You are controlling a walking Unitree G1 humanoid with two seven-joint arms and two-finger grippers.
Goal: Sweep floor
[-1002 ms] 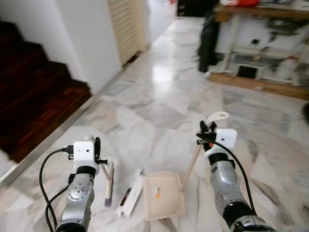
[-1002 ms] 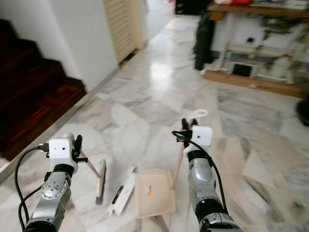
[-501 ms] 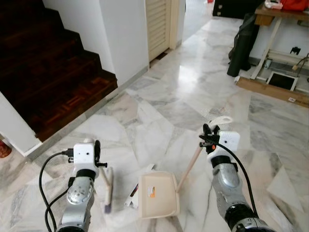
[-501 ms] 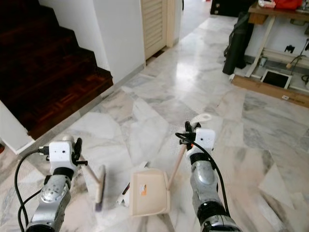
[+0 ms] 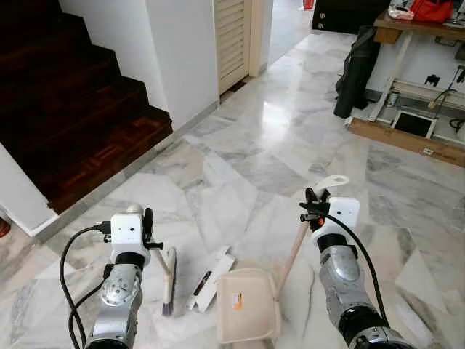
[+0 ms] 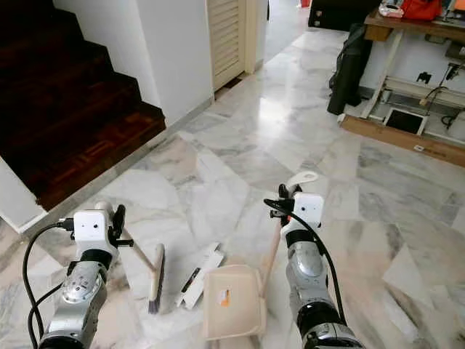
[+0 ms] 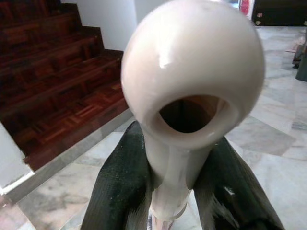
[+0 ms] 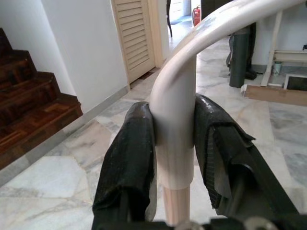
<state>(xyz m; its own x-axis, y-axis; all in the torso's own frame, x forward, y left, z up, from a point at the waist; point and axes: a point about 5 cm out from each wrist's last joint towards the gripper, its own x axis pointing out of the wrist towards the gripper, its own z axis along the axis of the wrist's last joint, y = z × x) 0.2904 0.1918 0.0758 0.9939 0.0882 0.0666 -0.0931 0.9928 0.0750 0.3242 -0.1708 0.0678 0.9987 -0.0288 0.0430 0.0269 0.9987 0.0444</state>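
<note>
I hold broom (image 5: pixel 168 275) in left gripper (image 7: pixel 168 189), dustpan (image 5: pixel 247 315) handle in right gripper (image 8: pixel 175 153). White packaging (image 5: pixel 212 277) now sits between them, closer to dustpan mouth; sweep-in next.

A glossy marble floor (image 5: pixel 240 145) is reflecting bright light. A dark wooden staircase (image 5: pixel 65 109) is rising beside a white wall (image 5: pixel 182 51). A louvred door (image 5: pixel 232 33) is standing beyond, and a wooden workbench (image 5: pixel 421 36) is lining the far side.
</note>
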